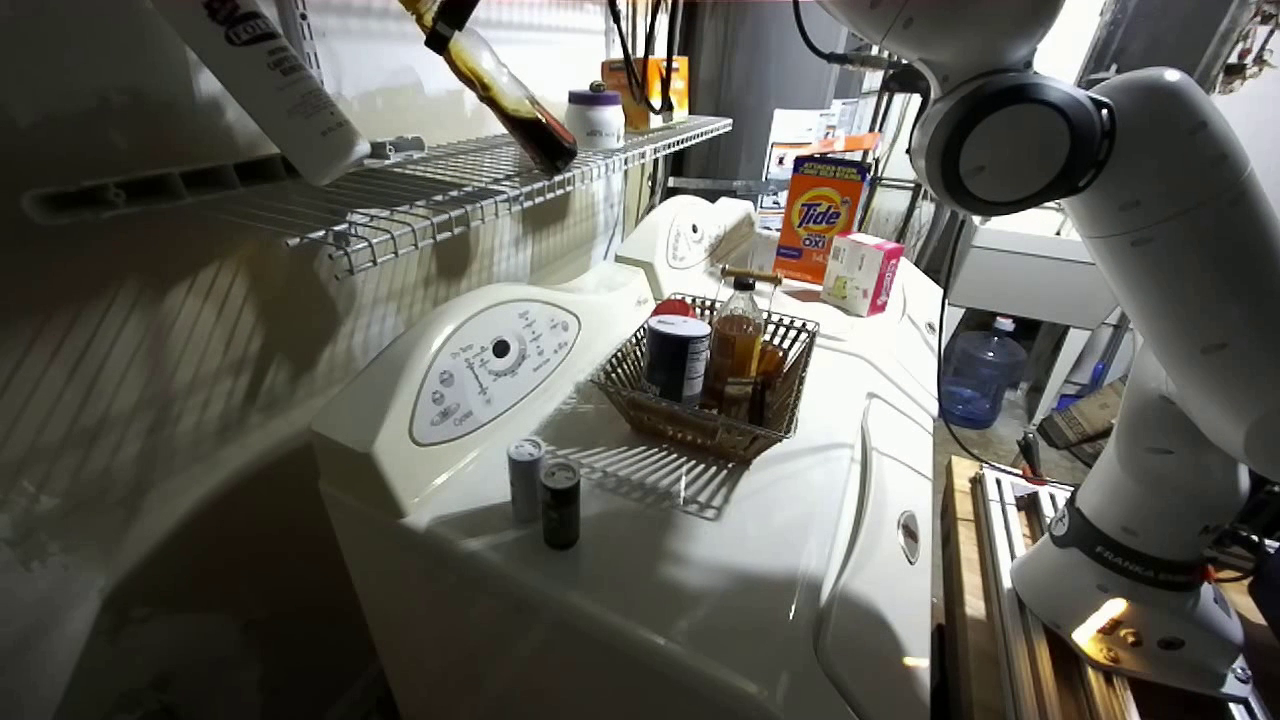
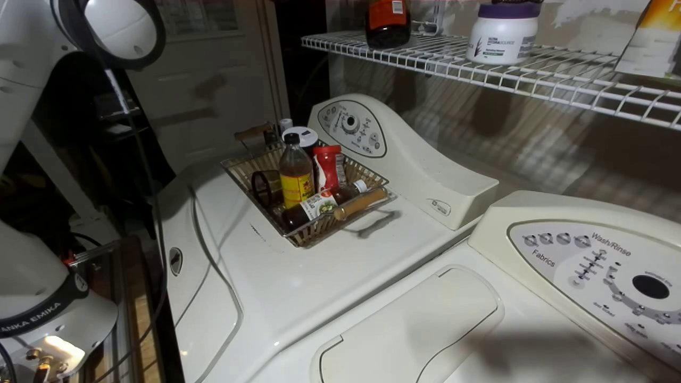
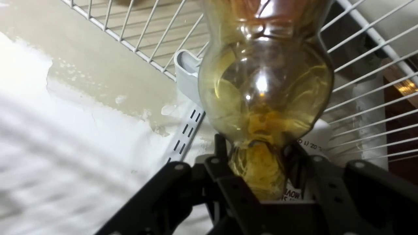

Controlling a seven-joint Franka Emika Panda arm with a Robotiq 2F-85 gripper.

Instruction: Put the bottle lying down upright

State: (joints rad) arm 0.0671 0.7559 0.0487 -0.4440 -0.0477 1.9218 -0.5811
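Note:
The bottle (image 1: 497, 88) is slim, with an amber-orange upper part and a dark reddish-brown lower part. My gripper (image 1: 449, 24) is shut on its neck from above. In that exterior view the bottle leans, its base low at the wire shelf's front edge. In an exterior view only its dark base and orange label (image 2: 389, 22) show, at the shelf; the rest is cut off by the frame. I cannot tell whether the base touches the wires. In the wrist view the bottle (image 3: 265, 81) fills the middle, with its neck between my fingers (image 3: 258, 156).
The wire shelf (image 2: 511, 80) holds a white jar with purple lid (image 2: 500, 37) and an orange box (image 1: 672, 90). A large white bottle (image 1: 270, 85) stands near the gripper. Below are white machines with a basket (image 1: 700, 425) of bottles and two small cans (image 1: 560, 505).

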